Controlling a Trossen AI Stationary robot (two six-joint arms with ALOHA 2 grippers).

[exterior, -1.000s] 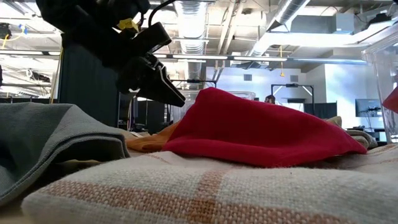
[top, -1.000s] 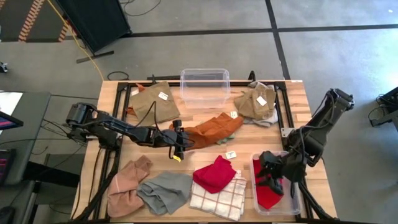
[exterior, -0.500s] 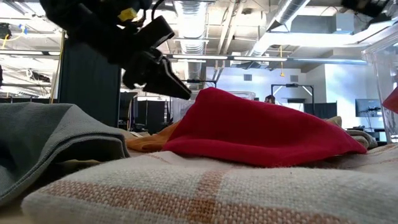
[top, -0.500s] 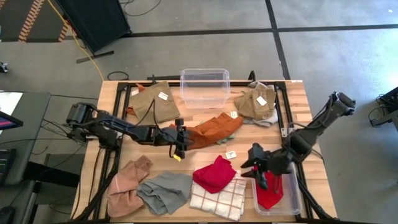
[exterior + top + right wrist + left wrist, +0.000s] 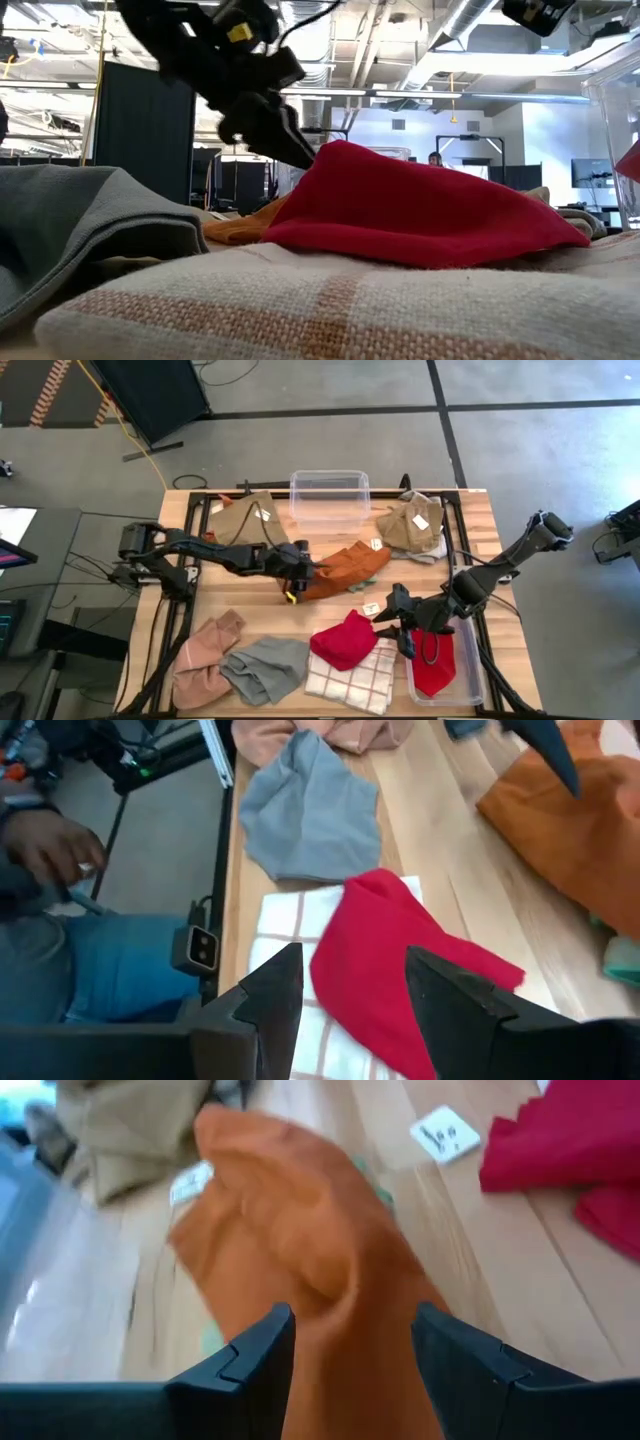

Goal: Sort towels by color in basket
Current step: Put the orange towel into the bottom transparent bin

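Note:
A rust-orange towel (image 5: 345,567) lies flat mid-table. My left gripper (image 5: 300,568) is at its left end, open; in the left wrist view the orange cloth (image 5: 300,1260) fills the gap between the fingers of the gripper (image 5: 353,1350). My right gripper (image 5: 392,618) hovers open just right of a red towel (image 5: 345,640), which lies on a white checked towel (image 5: 350,675). Its wrist view looks past the gripper (image 5: 352,990) at that red towel (image 5: 390,960). Another red towel (image 5: 432,665) lies in the near-right clear basket (image 5: 478,685). My left gripper has its open fingers (image 5: 250,1370) on either side of the rust-orange towel's left end (image 5: 340,1310), coming down at a slant from the table's left. Whether the fingers touch the cloth, I cannot tell. The towel lies on the table.
A grey towel (image 5: 262,668) and a pink one (image 5: 205,655) lie near-left. A tan towel (image 5: 245,520), a clear basket (image 5: 330,500) and a beige towel (image 5: 412,525) line the far edge. A loose white tag (image 5: 371,608) lies mid-table. A person's hand (image 5: 50,845) shows beyond the near edge.
My left gripper has moved right and toward the far edge, onto the rust-orange towel's left end. My right gripper has left the near-right basket and travelled toward the table's left, stopping beside the red towel on the checked one. The red towel stays in the basket.

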